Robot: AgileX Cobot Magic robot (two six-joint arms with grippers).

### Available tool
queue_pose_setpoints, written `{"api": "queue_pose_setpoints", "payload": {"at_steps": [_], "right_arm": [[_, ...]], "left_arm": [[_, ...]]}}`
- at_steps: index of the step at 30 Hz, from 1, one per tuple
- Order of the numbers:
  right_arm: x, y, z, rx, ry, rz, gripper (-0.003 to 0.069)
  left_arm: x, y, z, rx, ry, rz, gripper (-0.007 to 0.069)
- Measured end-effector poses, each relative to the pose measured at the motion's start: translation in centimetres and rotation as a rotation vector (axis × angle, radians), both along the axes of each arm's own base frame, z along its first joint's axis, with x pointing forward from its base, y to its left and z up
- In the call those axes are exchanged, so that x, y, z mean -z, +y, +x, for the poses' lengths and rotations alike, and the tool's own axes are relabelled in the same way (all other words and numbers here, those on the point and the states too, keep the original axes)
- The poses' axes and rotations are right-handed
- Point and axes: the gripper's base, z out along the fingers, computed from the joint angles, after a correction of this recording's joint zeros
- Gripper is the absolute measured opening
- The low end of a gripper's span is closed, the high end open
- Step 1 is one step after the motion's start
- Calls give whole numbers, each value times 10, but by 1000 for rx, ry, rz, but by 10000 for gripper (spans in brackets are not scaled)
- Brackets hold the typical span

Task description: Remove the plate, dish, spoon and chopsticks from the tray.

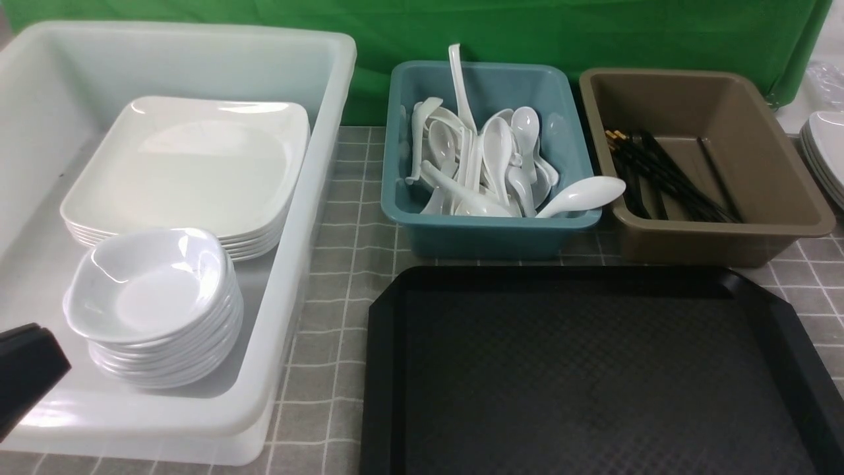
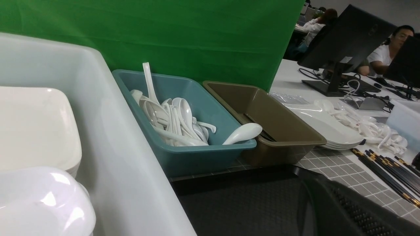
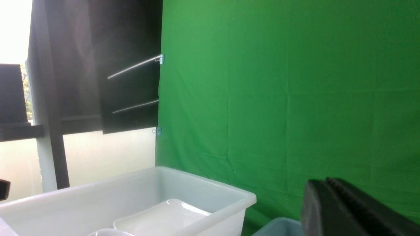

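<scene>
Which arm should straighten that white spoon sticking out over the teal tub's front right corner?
Right, probably. The spoon leans out toward the brown tub, right of centre, while the left hand is far left by the white bin.

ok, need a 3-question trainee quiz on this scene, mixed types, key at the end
1. True or false: chopsticks lie on the large black plastic tray with cut-off corners.
2. Multiple choice: which container holds the stack of large glossy white square plates?
a) teal plastic tub
b) big translucent white plastic bin
c) brown plastic tub
3. Fill in the blank: beside those plates, in the same container, stands a stack of small white glossy ____.

Key: 1 false; 2 b; 3 dishes (bowls also fine).
</scene>
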Motion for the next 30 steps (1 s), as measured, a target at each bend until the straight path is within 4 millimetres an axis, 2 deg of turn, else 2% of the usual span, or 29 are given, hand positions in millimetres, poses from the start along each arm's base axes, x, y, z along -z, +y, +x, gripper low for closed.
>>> {"api": "queue_pose_setpoints", "payload": {"at_steps": [6,9,12,15,19,25,30], "right_arm": [[0,0,0,0,0,0,66],[0,0,0,0,0,0,74],[0,0,0,0,0,0,83],[0,0,0,0,0,0,92],[0,0,0,0,-1,-1,102],[0,0,0,1,0,-1,115],[0,0,0,1,1,-1,129]], "left_arm": [[0,0,0,-4,-4,8,1],[-1,2,1,-19,-50,65,1],[0,7,3,-95,-145,135,1],[11,11,7,-196,-186,190,1],[58,23,15,-453,-215,241,1],[117,31,20,-566,-110,305,1],[128,30,19,-546,-27,338,1]]}}
